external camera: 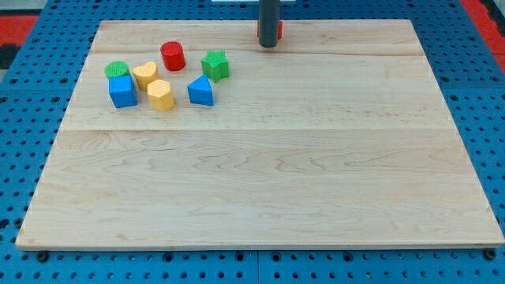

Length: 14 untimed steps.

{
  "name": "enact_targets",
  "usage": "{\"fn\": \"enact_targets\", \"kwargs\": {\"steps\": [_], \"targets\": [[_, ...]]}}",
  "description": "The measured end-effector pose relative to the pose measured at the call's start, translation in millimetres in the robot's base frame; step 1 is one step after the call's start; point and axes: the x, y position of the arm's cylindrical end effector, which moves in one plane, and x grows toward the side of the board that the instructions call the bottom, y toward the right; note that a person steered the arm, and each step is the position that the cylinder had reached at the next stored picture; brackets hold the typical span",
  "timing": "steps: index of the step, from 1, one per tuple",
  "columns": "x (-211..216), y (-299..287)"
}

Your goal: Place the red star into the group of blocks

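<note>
The red star (279, 31) sits near the view's top edge of the wooden board, mostly hidden behind the dark rod. My tip (268, 46) rests just in front of and slightly left of it, touching or nearly touching. The group of blocks lies at the view's upper left: a red cylinder (173, 56), a green star (215, 65), a green cylinder (117, 70), a yellow heart-like block (145, 75), a blue cube (122, 91), a yellow block (160, 95) and a blue wedge-like block (201, 91).
The wooden board (260, 173) lies on a blue pegboard surface (31, 110). Red areas show at the view's top corners.
</note>
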Motion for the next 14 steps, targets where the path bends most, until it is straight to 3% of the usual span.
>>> {"fn": "enact_targets", "kwargs": {"steps": [1,2,4,6,7,9,10,11,14], "targets": [[-6,80],[-48,67],[-50,-25],[-27,44],[-23,13],[-32,-121],[-36,-83],[-51,-83],[-40,-185]]}}
